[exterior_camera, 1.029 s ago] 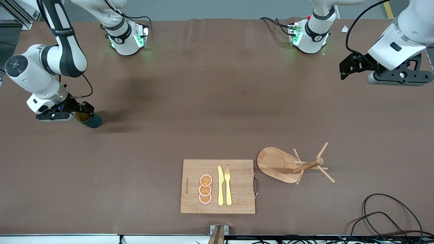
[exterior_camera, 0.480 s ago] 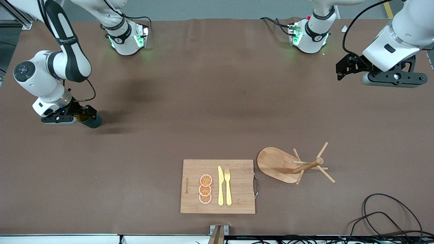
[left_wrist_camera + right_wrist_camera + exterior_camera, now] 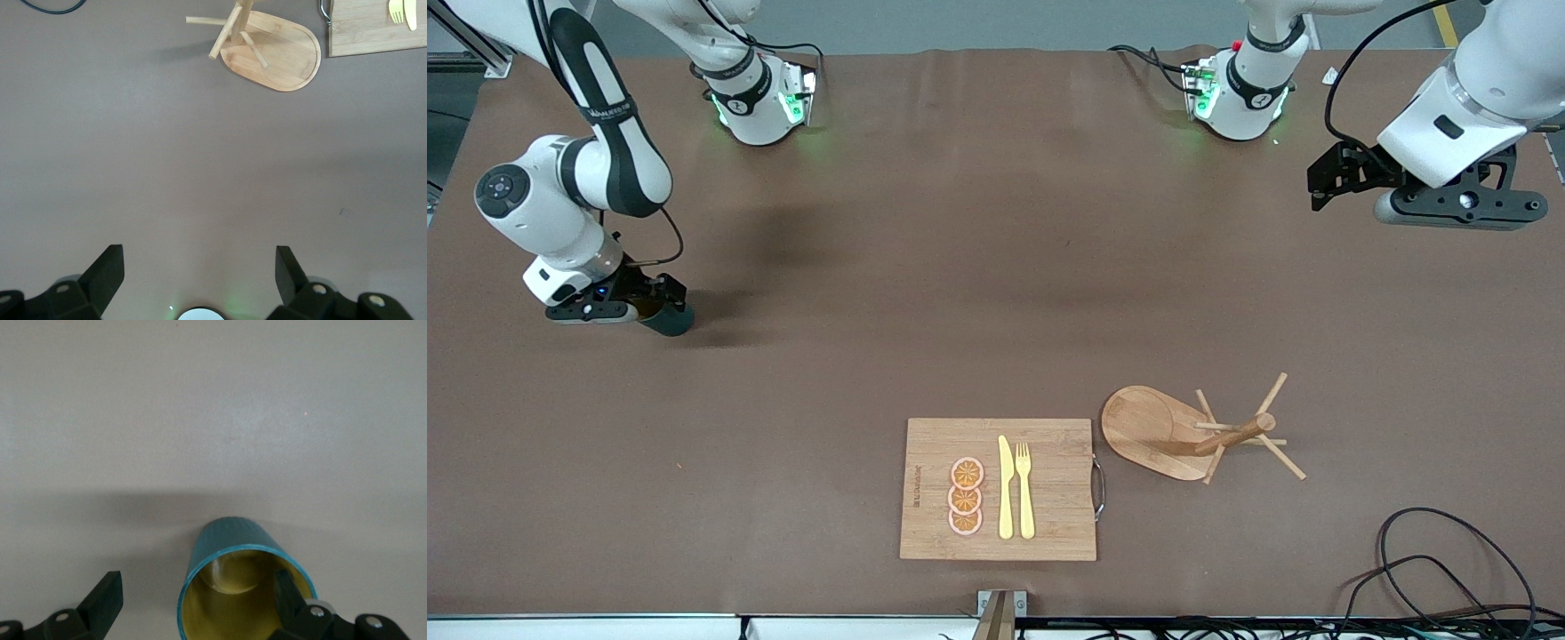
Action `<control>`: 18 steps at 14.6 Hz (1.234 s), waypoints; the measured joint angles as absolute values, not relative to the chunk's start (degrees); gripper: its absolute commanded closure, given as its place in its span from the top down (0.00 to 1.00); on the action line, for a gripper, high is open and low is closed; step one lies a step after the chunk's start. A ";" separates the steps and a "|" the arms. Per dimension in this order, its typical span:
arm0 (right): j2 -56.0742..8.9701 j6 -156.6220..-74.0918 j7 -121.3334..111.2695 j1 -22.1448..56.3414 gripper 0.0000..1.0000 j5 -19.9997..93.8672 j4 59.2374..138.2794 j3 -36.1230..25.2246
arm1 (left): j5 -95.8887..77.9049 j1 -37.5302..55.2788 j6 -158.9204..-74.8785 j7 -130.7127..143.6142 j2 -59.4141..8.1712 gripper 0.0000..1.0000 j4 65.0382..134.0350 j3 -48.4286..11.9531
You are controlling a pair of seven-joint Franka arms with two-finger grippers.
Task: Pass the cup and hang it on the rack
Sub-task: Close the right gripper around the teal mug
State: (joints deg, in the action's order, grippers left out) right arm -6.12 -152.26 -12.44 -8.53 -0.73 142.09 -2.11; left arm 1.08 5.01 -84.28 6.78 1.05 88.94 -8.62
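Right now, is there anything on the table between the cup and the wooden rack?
No. In the front view, only bare brown tabletop lies between the cup, under the right gripper, and the rack. The cutting board sits nearer the camera.

Front camera high, facing robots, sees whole worktop (image 3: 996,267). Left wrist camera looks down; both see rack (image 3: 1183,431). Right wrist camera very close to cup (image 3: 243,577).

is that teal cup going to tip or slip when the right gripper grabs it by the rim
The cup stands upright, and one finger of the open right gripper sits inside its rim. Its glossy inside suggests a slippery grip. It is taller than wide, so an off-centre squeeze may tip it. It looks rigid.
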 measured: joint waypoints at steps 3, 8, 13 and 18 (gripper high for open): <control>-6.75 -153.13 -12.53 -8.53 0.99 -0.73 142.79 -2.10 | 1.08 5.01 -84.28 6.78 1.03 1.00 88.95 -8.74; -7.44 -153.55 -12.72 -8.53 0.30 -0.73 143.20 -1.94 | 1.08 4.99 -84.28 6.78 1.01 1.00 88.95 -8.88; -7.51 -153.59 -12.73 -8.53 0.01 -0.73 143.20 -1.89 | 1.08 4.94 -84.28 6.78 1.01 1.00 88.94 -8.86; -7.63 -153.71 -12.74 -8.53 0.00 -0.73 143.22 -1.89 | 1.08 4.95 -84.28 6.78 1.01 1.00 88.94 -8.87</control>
State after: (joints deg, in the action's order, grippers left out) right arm -7.63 -153.71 -12.74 -8.53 -0.73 143.22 -1.89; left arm 1.08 4.95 -84.28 6.78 1.01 88.94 -8.87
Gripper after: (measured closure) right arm 0.960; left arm 0.000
